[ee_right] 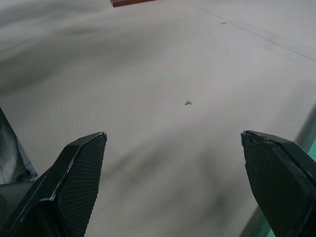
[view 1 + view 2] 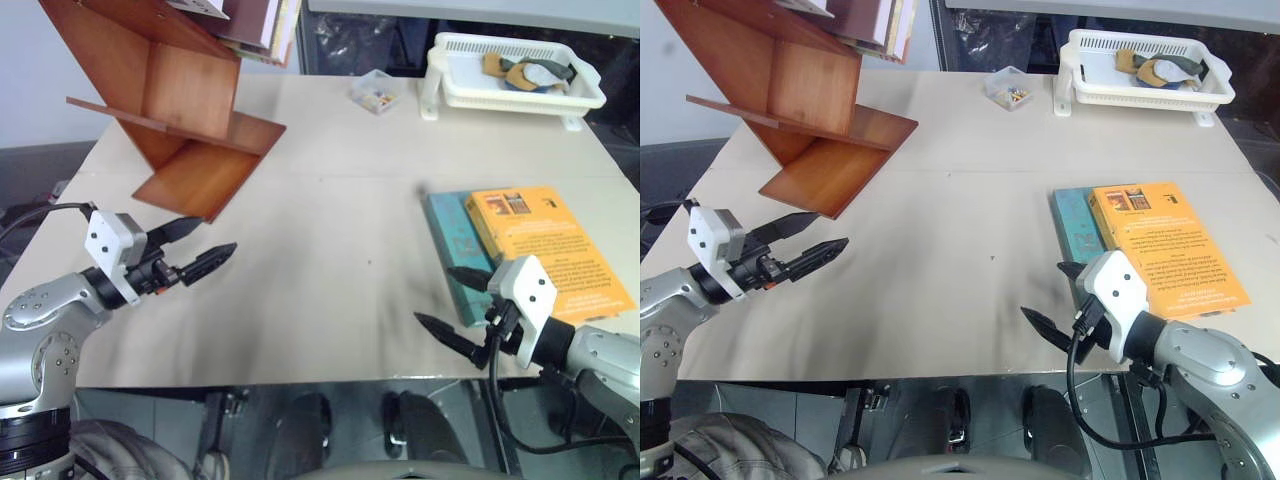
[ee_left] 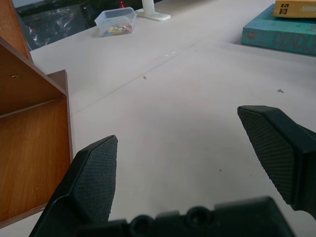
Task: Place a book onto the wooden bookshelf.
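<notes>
The book (image 2: 550,250), thick and orange-yellow, lies flat at the table's right side, partly on a teal book (image 2: 450,245). The wooden bookshelf (image 2: 180,90), reddish-brown and tilted, stands at the far left; its lowest board (image 3: 29,148) shows in the left wrist view. My left gripper (image 2: 215,236) hovers open just in front of the shelf, pointing toward the table's middle with nothing between its fingers (image 3: 96,173). My right gripper (image 2: 435,295) is open and empty near the front edge, just left of the teal book's near corner.
A white basket tray (image 2: 520,100) with small items stands at the back right. A small clear plastic box (image 2: 377,90) sits at the back centre. Several other books (image 2: 255,25) rest in the shelf's top compartment.
</notes>
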Action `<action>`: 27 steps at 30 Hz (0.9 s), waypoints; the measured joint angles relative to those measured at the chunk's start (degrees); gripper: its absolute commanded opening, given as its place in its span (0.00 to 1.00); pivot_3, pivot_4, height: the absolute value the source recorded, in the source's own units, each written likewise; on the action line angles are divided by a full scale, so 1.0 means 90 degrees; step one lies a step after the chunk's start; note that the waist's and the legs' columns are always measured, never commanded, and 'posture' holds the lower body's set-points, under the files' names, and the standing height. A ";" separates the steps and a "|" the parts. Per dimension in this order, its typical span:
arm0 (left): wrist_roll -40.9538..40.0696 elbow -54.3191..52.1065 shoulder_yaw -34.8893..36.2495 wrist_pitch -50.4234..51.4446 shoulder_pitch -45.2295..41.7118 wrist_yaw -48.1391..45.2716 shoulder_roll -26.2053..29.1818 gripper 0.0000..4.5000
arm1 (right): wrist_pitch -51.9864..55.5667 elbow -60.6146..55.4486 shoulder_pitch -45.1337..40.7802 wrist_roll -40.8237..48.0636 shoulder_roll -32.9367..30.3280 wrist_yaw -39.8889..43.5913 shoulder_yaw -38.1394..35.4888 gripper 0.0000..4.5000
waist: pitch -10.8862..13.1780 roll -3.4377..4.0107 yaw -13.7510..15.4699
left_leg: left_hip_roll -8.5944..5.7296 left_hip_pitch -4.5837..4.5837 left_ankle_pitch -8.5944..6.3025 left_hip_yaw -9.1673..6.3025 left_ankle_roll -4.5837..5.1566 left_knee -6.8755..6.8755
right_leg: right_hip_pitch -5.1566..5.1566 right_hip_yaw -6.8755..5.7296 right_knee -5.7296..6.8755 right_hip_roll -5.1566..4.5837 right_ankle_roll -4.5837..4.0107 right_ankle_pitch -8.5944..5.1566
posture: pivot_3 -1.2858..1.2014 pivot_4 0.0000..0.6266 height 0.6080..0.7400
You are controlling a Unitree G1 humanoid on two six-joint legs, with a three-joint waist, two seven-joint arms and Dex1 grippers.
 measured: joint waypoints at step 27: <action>-0.0666 -0.1029 -0.2263 0.0228 -0.1895 -0.1385 -0.0441 1.00 | 0.1035 0.2574 -0.0570 -0.0536 -0.2338 -0.0475 -0.1320 0.02 | -0.0001 -0.0002 0.0074 | -0.0014 0.0009 0.0002 0.0009 0.0003 0.0005 | 0.0009 0.0027 0.0000 0.0057 0.0000 0.0001 | 0.52 0.24 1.00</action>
